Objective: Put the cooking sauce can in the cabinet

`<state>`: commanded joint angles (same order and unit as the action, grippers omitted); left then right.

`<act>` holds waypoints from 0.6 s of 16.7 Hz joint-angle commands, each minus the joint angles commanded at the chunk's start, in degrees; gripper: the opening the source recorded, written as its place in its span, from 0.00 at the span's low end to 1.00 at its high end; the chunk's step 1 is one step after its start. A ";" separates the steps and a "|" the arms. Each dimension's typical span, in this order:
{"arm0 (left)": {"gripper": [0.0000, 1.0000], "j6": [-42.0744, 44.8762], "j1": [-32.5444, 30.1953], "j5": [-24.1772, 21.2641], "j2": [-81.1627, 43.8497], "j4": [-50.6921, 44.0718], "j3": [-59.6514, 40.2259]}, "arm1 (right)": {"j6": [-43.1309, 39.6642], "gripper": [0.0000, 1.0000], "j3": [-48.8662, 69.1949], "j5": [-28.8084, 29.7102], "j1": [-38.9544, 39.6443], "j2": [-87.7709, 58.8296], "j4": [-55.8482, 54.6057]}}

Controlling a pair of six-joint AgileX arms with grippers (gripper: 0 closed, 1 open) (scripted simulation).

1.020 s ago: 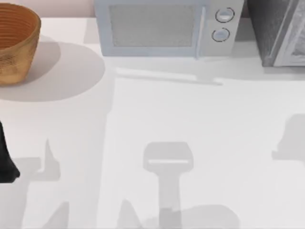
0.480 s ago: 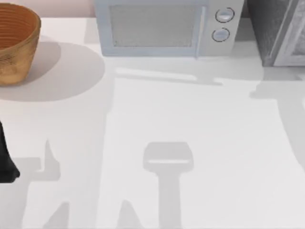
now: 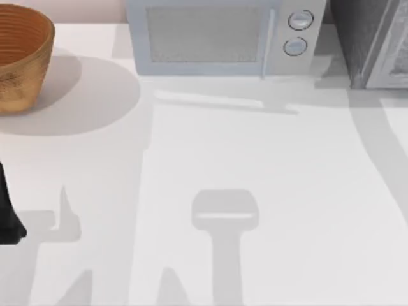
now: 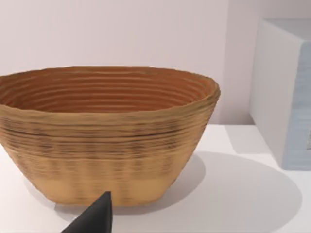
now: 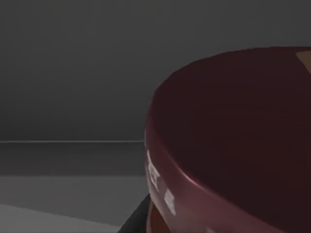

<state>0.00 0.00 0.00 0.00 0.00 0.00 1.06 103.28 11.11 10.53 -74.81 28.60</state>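
Since the cooking sauce can [image 5: 233, 141] sits right against the right wrist camera, maroon top and reddish rim band close up against a dark grey interior with a faint horizontal edge behind it, the can looks to be inside or at the mouth of the cabinet [image 3: 366, 41], probably carried by the right arm; only a dark fingertip is visible against the can, so cannot tell whether the right gripper is clamped or loose. From above, the cabinet stands at the counter's [image 3: 255, 166] far right corner, just beside the microwave [image 3: 223, 38], with an arm shadow running toward it. To do the placing well, I'd keep the can upright, lower it until its base meets the cabinet floor, then release and back straight out so nothing clips the white-framed door. Likely risk: letting go too high, tipping the can. Left gripper [image 4: 92, 221] is parked at the counter's left edge near the wicker basket [image 4: 104, 136]; one dark fingertip shows, state unclear.
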 joint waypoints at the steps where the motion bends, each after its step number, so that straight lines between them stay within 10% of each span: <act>1: 1.00 0.00 0.00 0.00 0.00 0.00 0.00 | -0.05 0.00 1.80 0.15 0.24 -1.34 0.51; 10: 1.00 0.00 0.00 0.00 0.00 0.00 0.00 | 0.18 0.00 5.51 -0.32 -0.34 -4.46 0.06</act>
<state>0.00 0.00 0.00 0.00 0.00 0.00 1.24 108.78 10.80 10.19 -79.27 28.66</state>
